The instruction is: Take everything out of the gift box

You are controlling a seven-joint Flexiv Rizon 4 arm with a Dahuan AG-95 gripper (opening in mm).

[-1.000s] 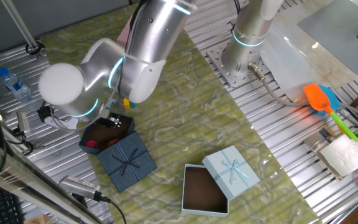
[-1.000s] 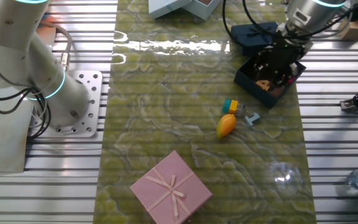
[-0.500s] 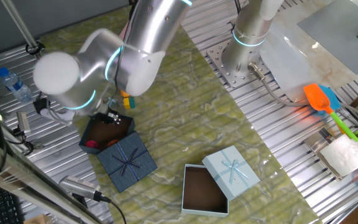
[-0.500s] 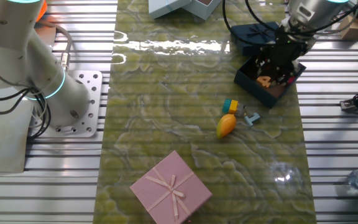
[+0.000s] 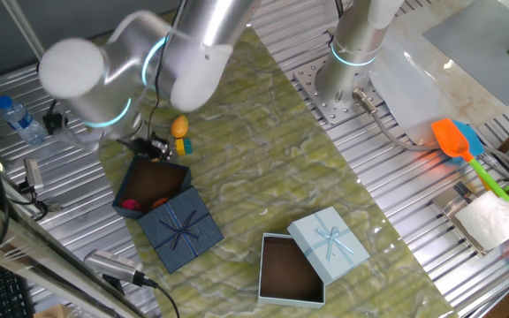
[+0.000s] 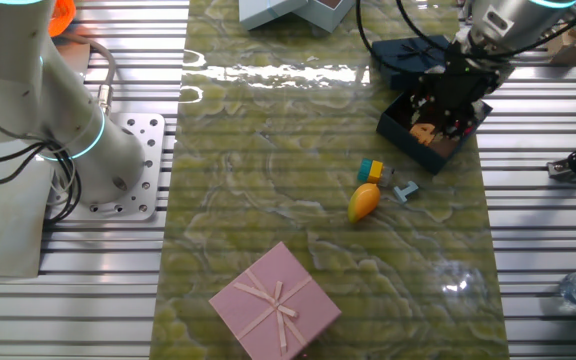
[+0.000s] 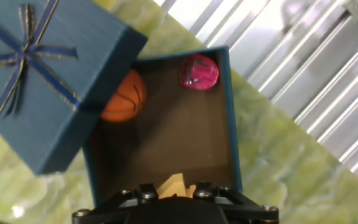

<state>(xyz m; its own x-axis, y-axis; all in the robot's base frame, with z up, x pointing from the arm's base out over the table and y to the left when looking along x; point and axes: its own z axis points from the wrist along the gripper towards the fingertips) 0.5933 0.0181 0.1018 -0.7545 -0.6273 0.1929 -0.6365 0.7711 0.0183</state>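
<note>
Hand view: the gift box (image 7: 166,137) lies open below the hand (image 7: 174,186), dark floor mostly bare. An orange ball (image 7: 124,98) sits at the box's 10 o'clock corner, partly under the lid (image 7: 42,74), which overlaps the box's left edge. A pink toy (image 7: 199,71) rests in the 1 o'clock corner. A small tan piece (image 7: 174,185) shows right at the fingers; it looks pinched between them, though the view is too cropped to be sure, and I cannot tell how far they are parted.

One fixed view: the hand (image 5: 148,148) hangs just above the box's (image 5: 153,187) far rim. A second ago it was down inside the box; it has risen and the elbow has swung toward 10 o'clock. The lid (image 5: 181,228) with its bow leans at the box's 5 o'clock corner, unchanged. An orange and yellow toy (image 5: 180,132), hidden by the arm earlier, now shows on the surface (image 5: 263,177) at 1 o'clock from the box.

The other fixed view: hand (image 6: 451,95) over the box (image 6: 430,125); the yellow-orange toy (image 6: 364,200), a teal and yellow block (image 6: 370,171) and a pale blue piece (image 6: 403,188) lie close together on the surface, unmoved. The pink box (image 6: 275,303) is well apart.
</note>
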